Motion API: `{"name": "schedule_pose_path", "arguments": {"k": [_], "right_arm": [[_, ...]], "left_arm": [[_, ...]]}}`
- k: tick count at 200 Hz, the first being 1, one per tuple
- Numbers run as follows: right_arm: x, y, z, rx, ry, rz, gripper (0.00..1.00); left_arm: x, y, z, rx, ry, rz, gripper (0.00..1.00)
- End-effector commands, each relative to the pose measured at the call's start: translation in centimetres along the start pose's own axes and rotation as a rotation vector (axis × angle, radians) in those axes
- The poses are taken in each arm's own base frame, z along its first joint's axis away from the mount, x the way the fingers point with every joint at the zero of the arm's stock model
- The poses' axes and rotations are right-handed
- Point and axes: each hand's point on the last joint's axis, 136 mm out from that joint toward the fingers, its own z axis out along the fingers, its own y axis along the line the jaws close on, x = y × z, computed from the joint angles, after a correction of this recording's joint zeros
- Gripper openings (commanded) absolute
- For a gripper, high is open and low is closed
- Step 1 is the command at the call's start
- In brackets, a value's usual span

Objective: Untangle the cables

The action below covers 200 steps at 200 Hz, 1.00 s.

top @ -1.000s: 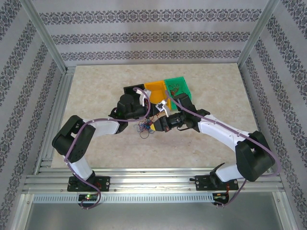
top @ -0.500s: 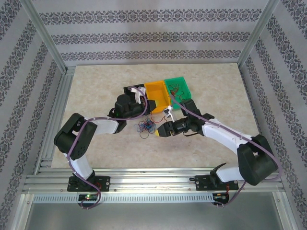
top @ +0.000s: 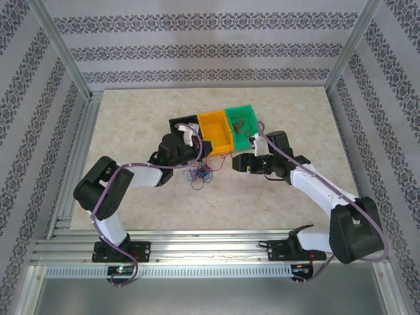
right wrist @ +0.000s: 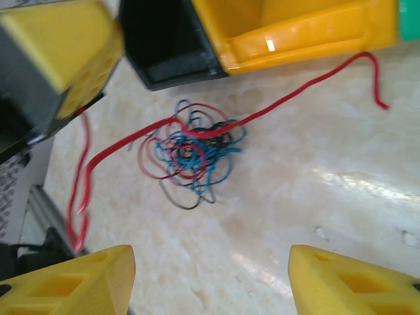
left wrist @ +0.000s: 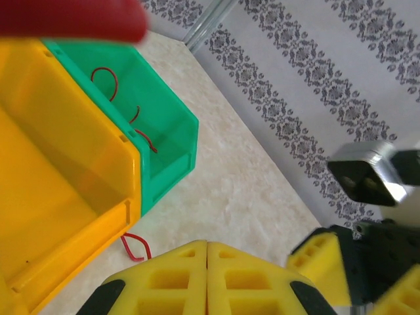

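Left claw (left wrist: 207, 252) is pinched shut, right claw (right wrist: 210, 257) spread wide over the surface (right wrist: 328, 197). The cables (right wrist: 190, 151) lie knotted, red and blue, just beside the orange bin (right wrist: 295, 29).

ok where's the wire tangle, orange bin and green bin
tangle of thin red, blue and dark wires (right wrist: 193, 147), right wrist view, knot's middle
orange plastic bin (top: 215, 128), top view, bare floor
green plastic bin (left wrist: 170, 164), left wrist view, outer wall

Glossy plastic bin (right wrist: 295, 29), smooth table (right wrist: 341, 203)
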Motion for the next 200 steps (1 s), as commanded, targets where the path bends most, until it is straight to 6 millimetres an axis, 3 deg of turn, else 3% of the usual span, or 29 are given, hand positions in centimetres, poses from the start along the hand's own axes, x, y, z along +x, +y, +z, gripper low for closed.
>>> {"name": "schedule_pose_path", "arguments": {"k": [1, 51, 102, 146, 158, 183, 200], "right_arm": [[-1.4, -1.8, 1.1, 0.055, -0.058, 0.105, 0.63], [-3.3, -4.7, 3.8, 0.133, -0.087, 0.268, 0.63], [-4.4, -4.5, 6.5, 0.075, -0.085, 0.296, 0.61], [-3.9, -3.7, 9.5, 0.034, -0.034, 0.300, 0.54], [-3.7, -3.4, 10.3, 0.028, -0.020, 0.299, 0.47], [-3.6, -3.4, 10.6, 0.023, -0.031, 0.303, 0.09], [-3.3, -2.8, 9.9, 0.005, -0.039, 0.273, 0.01]], "left_arm": [[0.7, -1.1, -0.2, 0.008, 0.038, 0.080, 0.00], [3.1, -1.1, 0.3, 0.007, 0.124, 0.131, 0.00], [3.7, -1.2, 0.6, 0.016, 0.142, 0.145, 0.00], [3.9, -1.4, 0.7, 0.026, 0.150, 0.152, 0.00], [3.9, -1.4, 0.7, 0.026, 0.151, 0.154, 0.00], [3.9, -1.1, 0.6, 0.010, 0.146, 0.153, 0.00], [3.7, -0.7, 0.5, -0.011, 0.131, 0.150, 0.00]]}}
